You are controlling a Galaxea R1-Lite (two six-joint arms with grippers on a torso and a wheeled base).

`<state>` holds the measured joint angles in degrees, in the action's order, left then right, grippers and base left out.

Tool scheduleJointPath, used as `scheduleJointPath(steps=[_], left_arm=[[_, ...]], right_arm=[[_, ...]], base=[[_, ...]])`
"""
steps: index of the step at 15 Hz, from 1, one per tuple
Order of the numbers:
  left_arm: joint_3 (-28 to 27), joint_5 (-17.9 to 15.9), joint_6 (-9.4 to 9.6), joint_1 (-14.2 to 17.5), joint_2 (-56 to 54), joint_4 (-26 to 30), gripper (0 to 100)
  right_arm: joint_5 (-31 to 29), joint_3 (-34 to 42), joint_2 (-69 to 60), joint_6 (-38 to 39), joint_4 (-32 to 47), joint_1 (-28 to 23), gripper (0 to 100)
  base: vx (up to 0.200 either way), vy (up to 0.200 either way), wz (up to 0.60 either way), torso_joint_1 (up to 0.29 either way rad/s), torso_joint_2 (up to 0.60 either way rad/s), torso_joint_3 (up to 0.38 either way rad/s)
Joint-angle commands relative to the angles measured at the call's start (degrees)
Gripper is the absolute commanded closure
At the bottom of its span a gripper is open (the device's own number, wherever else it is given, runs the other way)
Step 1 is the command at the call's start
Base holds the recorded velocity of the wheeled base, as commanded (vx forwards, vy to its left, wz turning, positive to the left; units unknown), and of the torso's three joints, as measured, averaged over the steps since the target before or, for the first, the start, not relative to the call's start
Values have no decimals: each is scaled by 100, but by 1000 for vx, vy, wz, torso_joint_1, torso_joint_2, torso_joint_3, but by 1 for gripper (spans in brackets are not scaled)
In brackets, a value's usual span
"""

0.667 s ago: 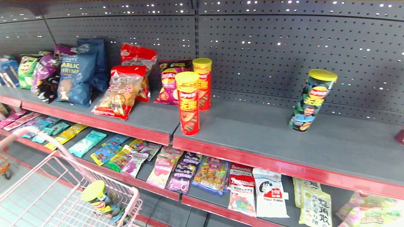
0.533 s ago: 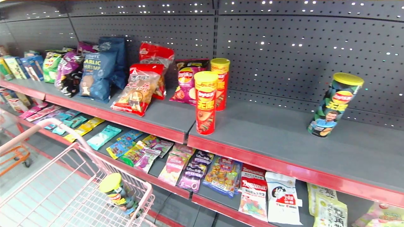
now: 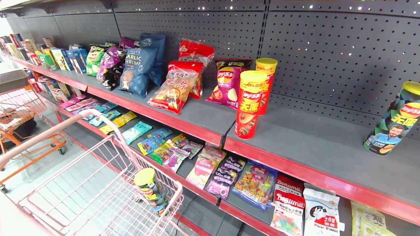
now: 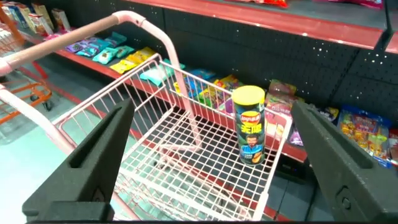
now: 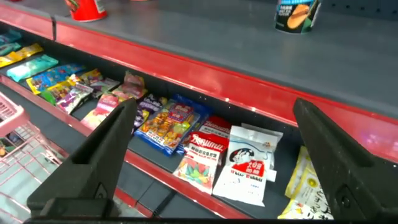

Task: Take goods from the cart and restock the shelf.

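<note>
Chip can (image 4: 250, 124) upright in cart (image 3: 82, 190), left claw (image 4: 211, 171) nearer.
We see the can standing with its long axis vertical in the cart corner by the shelf (image 3: 311, 144), lower middle of the head frame. It sits straight ahead of the left claw, which is spread wide. The right claw (image 5: 211, 165) is also spread and faces the shelf.

Pink cart (image 3: 52, 132): one yellow-lidded can (image 3: 151, 191) stands upright in the corner nearest the shelf. Upper shelf (image 3: 311, 147): front red can (image 3: 250, 105) upright at the edge, rear red can (image 3: 266, 82) just behind it. Green can (image 3: 392, 123) upright, well apart to their right. Snack bags (image 3: 174, 88) to their left. Lower shelf (image 3: 200, 192): flat packets (image 3: 203, 167) in rows.
</note>
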<state>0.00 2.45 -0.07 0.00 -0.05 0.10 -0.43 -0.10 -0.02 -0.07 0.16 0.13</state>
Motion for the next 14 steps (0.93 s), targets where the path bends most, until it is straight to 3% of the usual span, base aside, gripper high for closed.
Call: scheduleJointPath(steps=[1, 8, 14], left_arm=[[0, 1, -1, 0, 5, -1, 0], [0, 1, -1, 0, 5, -1, 0], [0, 1, -1, 0, 5, -1, 0]], right_arm=[[-1, 1, 2, -1, 2, 4, 0], [8, 1, 2, -1, 2, 4, 0], [8, 1, 2, -1, 2, 4, 0]], base=[[0, 0, 0, -139, 330, 207], [0, 0, 0, -152, 375, 224], [0, 0, 0, -195, 523, 324]])
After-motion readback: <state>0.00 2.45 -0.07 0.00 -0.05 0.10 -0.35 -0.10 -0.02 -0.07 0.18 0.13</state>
